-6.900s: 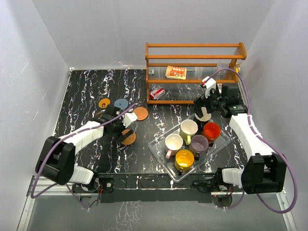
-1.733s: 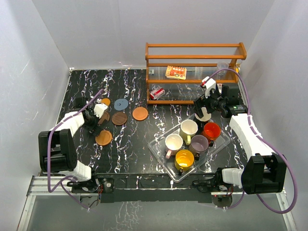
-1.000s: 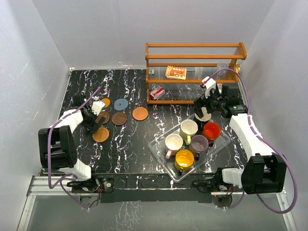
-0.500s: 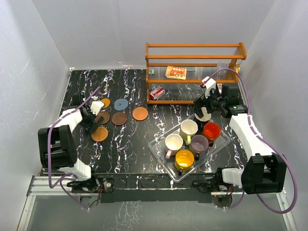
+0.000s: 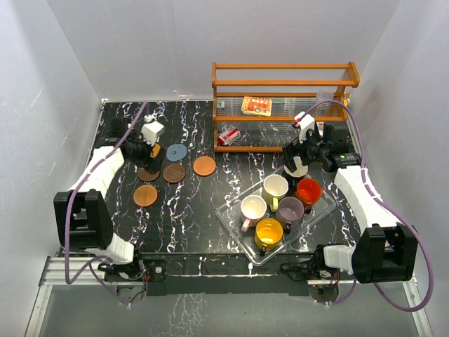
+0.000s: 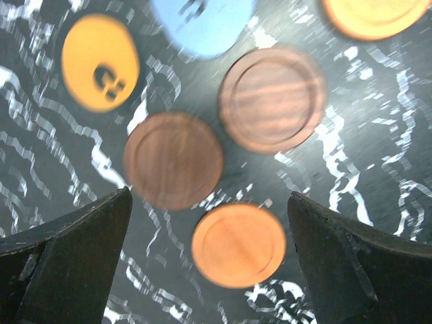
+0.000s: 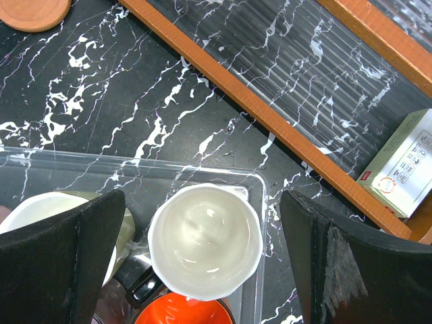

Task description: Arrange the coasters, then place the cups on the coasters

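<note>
Six coasters (image 6: pixel 173 160) lie at the table's (image 5: pixel 203 217) 9 o'clock, none touching: two dark brown at centre, the blue-grey one (image 6: pixel 202 23) at 12, orange-brown ones around them. Five already stand in two columns, so I judge the arranging step to be in hand. My left gripper (image 5: pixel 142 151) hangs above them, fingers apart, empty. The cups (image 5: pixel 269 230) sit in the clear tray (image 5: pixel 230 216) at 4 o'clock. My right gripper (image 5: pixel 300 156) hovers wide open over the white-lined black cup (image 7: pixel 204 241). Next move: descend on the stray coaster and pinch its thin edge squarely.

Blue-grey coaster (image 6: pixel 202 23) — blurred, edge-cropped
</note>
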Robot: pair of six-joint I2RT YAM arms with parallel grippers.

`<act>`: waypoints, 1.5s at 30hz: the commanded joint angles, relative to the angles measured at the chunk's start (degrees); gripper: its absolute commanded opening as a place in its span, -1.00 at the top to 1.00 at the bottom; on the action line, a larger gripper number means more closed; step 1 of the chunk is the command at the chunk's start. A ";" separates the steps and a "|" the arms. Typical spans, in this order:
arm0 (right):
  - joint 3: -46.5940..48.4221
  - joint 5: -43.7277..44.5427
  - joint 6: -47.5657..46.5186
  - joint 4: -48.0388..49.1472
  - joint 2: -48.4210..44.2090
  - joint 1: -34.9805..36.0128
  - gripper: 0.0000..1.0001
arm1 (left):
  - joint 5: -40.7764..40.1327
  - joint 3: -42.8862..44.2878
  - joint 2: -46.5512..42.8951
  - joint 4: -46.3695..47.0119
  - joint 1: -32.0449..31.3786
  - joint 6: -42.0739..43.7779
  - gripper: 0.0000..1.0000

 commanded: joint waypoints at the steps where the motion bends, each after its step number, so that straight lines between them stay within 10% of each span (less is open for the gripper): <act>1: 0.30 -0.76 0.13 1.11 -1.08 -0.33 -0.97 | 2.24 3.16 1.59 4.63 -9.08 -4.12 -0.97; 19: 0.31 -1.13 0.32 1.29 -2.03 -0.33 -0.97 | -7.05 11.75 21.39 17.20 -23.87 -5.94 -0.94; 45: 0.31 -1.61 0.23 1.21 -1.57 -0.44 -0.97 | -10.38 -1.54 17.55 12.69 -28.13 -1.94 -0.90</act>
